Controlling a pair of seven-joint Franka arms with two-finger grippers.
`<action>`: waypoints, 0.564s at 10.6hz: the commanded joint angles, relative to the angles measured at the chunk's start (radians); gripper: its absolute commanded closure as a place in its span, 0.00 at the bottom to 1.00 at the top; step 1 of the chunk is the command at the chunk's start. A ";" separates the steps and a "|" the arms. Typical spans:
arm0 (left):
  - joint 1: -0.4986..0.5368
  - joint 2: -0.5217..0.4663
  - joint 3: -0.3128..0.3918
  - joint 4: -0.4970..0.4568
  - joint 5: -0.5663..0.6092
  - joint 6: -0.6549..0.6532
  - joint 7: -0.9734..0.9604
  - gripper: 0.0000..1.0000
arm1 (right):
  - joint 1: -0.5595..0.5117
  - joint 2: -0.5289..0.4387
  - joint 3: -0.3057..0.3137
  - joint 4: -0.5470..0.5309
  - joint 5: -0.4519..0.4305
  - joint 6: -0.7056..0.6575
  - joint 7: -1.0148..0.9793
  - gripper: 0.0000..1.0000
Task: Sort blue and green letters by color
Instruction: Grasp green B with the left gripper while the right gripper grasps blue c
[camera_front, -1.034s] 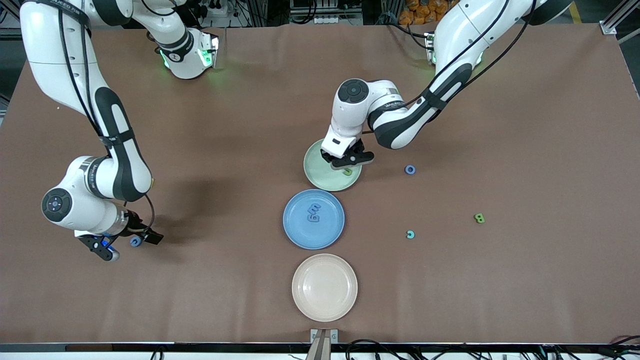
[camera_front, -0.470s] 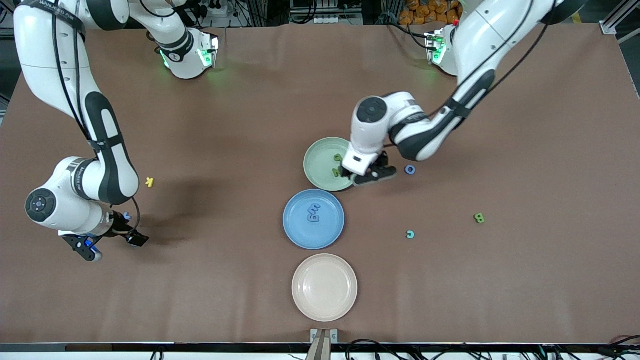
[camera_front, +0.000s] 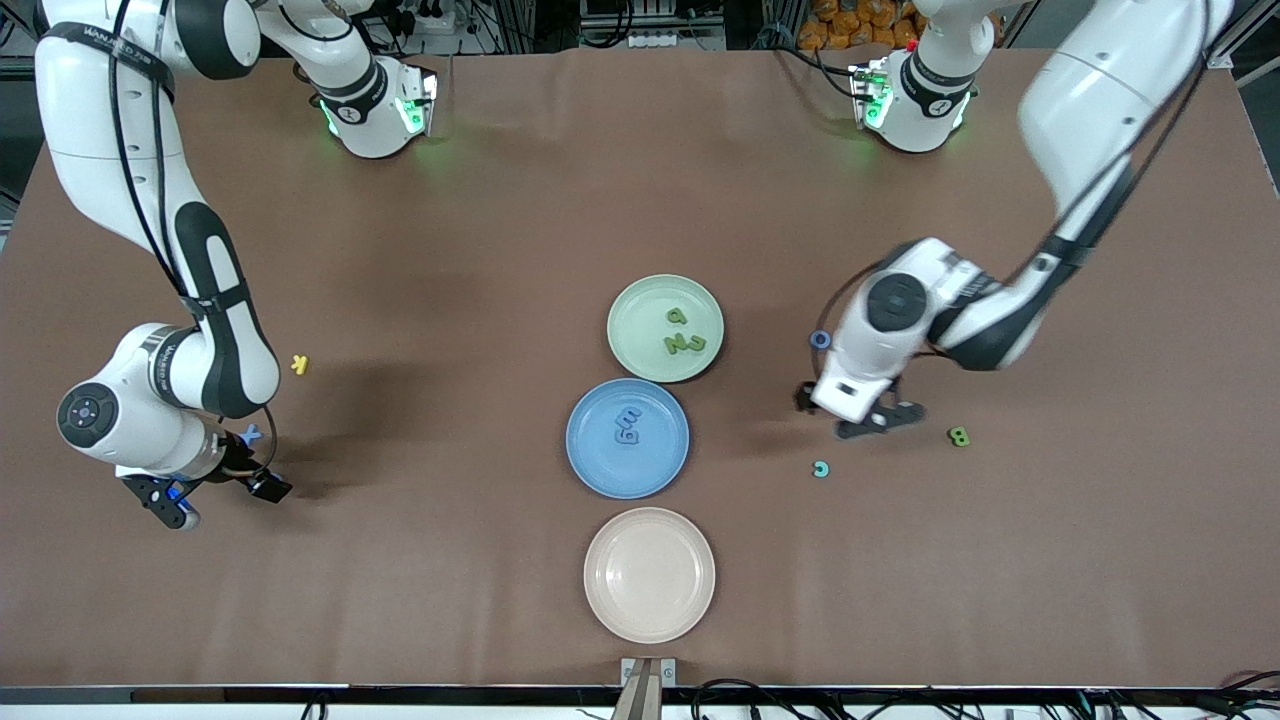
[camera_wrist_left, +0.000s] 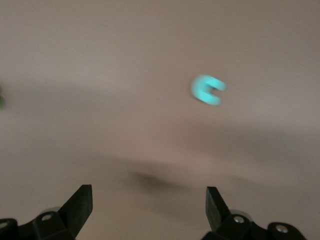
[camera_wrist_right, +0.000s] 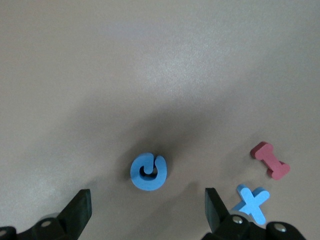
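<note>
The green plate (camera_front: 640, 300) holds olive-green letters (camera_front: 684, 344). On the blue plate (camera_front: 600, 470) lie blue letters (camera_front: 627, 425). Loose on the table are a blue ring (camera_front: 820, 340), a turquoise C (camera_front: 821, 469) (camera_wrist_left: 207, 90) and a green 8 (camera_front: 958, 436). My left gripper (camera_front: 850, 415) (camera_wrist_left: 148, 202) hangs open and empty over bare table among these three. My right gripper (camera_front: 218, 497) (camera_wrist_right: 147, 210) is open low over a round blue letter (camera_wrist_right: 148, 171), with a blue X (camera_wrist_right: 252, 202) (camera_front: 250, 434) beside it. The front view hides the round blue letter under the right hand.
An empty beige plate (camera_front: 649, 574) sits nearest the front camera, in line with the other two plates. A yellow K (camera_front: 299, 364) lies near the right arm. A dark red letter (camera_wrist_right: 270, 160) rests beside the blue X.
My left gripper opened, left a green letter in the green plate, and swung toward its own end of the table. My right hand shifted slightly, uncovering the yellow K and blue X.
</note>
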 joint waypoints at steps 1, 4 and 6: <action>0.185 -0.032 -0.026 -0.058 0.020 -0.006 0.265 0.00 | -0.010 0.047 0.004 0.038 0.008 0.052 -0.005 0.00; 0.347 -0.020 -0.098 -0.072 0.018 -0.004 0.372 0.00 | -0.010 0.058 0.001 0.037 0.008 0.074 -0.005 0.02; 0.380 -0.017 -0.095 -0.071 0.026 0.002 0.407 0.00 | -0.010 0.058 0.001 0.037 0.011 0.071 -0.018 0.86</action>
